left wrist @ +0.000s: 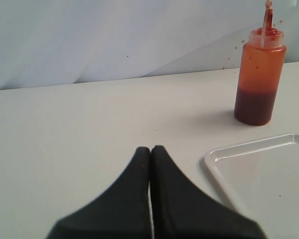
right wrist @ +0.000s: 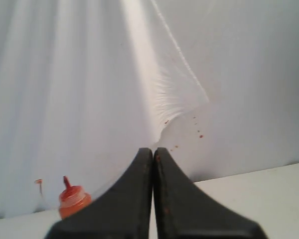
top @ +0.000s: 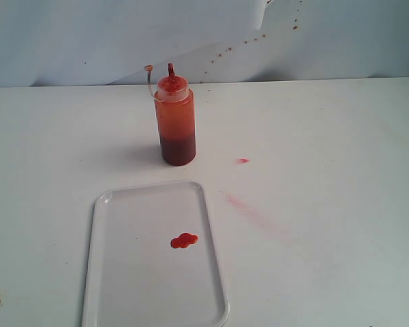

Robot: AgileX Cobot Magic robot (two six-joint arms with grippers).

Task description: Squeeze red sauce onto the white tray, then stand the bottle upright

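Observation:
The bottle [top: 175, 121] stands upright on the table behind the white tray [top: 116, 272], its cap dangling on a thin tether beside the red nozzle; dark red sauce fills its lower part. A small glossy blob of red sauce [top: 184, 240] lies on the tray's right half. Neither gripper appears in the exterior view. My left gripper [left wrist: 150, 149] is shut and empty, low over the table, with the bottle [left wrist: 259, 74] and a tray corner [left wrist: 224, 155] ahead of it. My right gripper [right wrist: 153, 150] is shut and empty, with the bottle's top [right wrist: 72, 199] off to one side.
A small red drop [top: 243, 161] and a faint pinkish smear [top: 242, 204] mark the white table right of the tray. A white backdrop with scattered red specks [top: 245, 42] rises behind the table.

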